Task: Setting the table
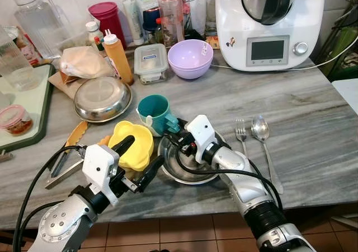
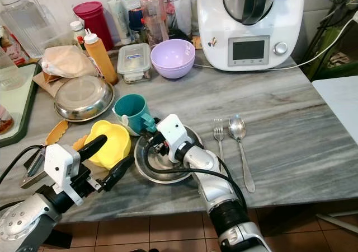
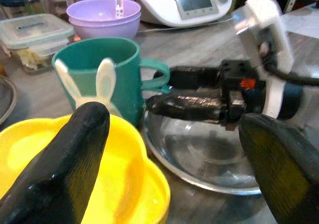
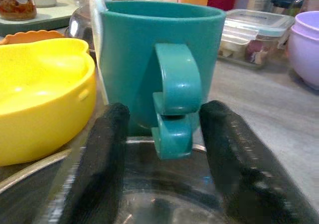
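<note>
The grey marble table (image 1: 313,145) carries everything, and the move in hand, as I judge it, turns on the teal mug (image 1: 154,113), which stands upright straight ahead of the right gripper (image 1: 178,130) with its handle (image 4: 174,99) turned back toward that gripper. In the right wrist view the handle hangs between the two black fingers (image 4: 107,149), which are spread apart with a gap on either side, so the gripper is released and grasps nothing yet; closing where it stands would likely pinch the handle. The right gripper reaches low over a steel bowl (image 1: 187,171) that sits under and just behind its fingers, touching or nearly touching the mug's base. The right arm is clearly the nearer one to the mug. The left gripper (image 1: 142,161) hovers with its fingers wide apart, also holding nothing, one finger above the yellow bowl (image 1: 134,145) and the other beside the steel bowl's rim; the yellow bowl lies just beside the mug on the far side from the handle and could be nudged if the mug slides. Beyond the mug stand a second steel bowl (image 1: 102,98), a lilac bowl (image 1: 190,59) and a lidded box (image 1: 150,61). Off to the right gripper's outer side lie a fork (image 1: 241,135) and a spoon (image 1: 262,137), side by side, well clear of the grasp.
</note>
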